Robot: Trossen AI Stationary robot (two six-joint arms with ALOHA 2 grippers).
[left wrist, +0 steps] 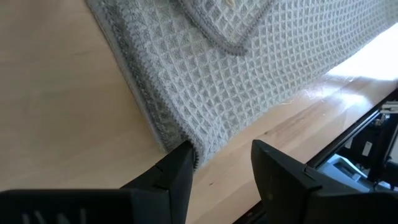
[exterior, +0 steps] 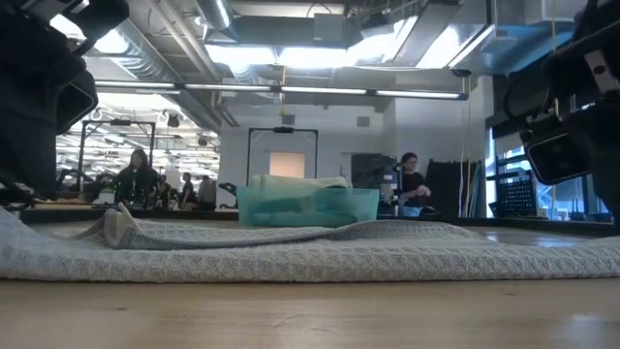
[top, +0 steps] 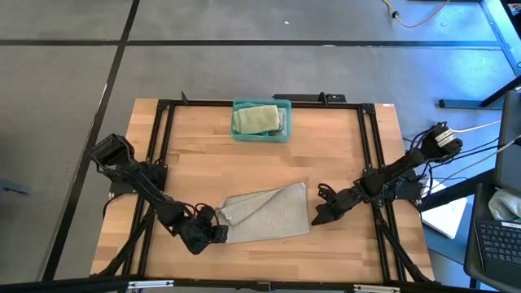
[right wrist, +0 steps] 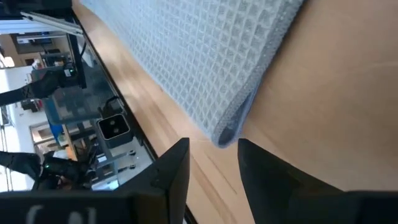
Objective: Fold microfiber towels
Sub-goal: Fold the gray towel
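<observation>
A light grey waffle-weave microfiber towel (top: 267,214) lies flat on the wooden table near its front edge, with one layer lapped over another (left wrist: 217,37). My left gripper (top: 215,233) is low at the towel's near left corner (left wrist: 186,144) and open (left wrist: 221,158); the corner lies at one fingertip and bare table shows in the gap. My right gripper (top: 319,214) is open (right wrist: 214,152) at the towel's right side, just short of its rounded folded corner (right wrist: 227,132). A pale green towel (top: 256,119) rests in the teal bin (top: 283,130). My left gripper has one fingertip (left wrist: 181,155) at the hemmed near left corner of the grey towel, coming slanting down from the table's left. Whether it touches the cloth I cannot tell. The towel lies flat and slack on the table.
The teal bin (exterior: 308,206) stands at the table's far middle. A black frame (top: 163,146) runs along the table's left, right and far sides. Bare wood lies between the bin and the grey towel (exterior: 291,257). People show in the room beyond the table.
</observation>
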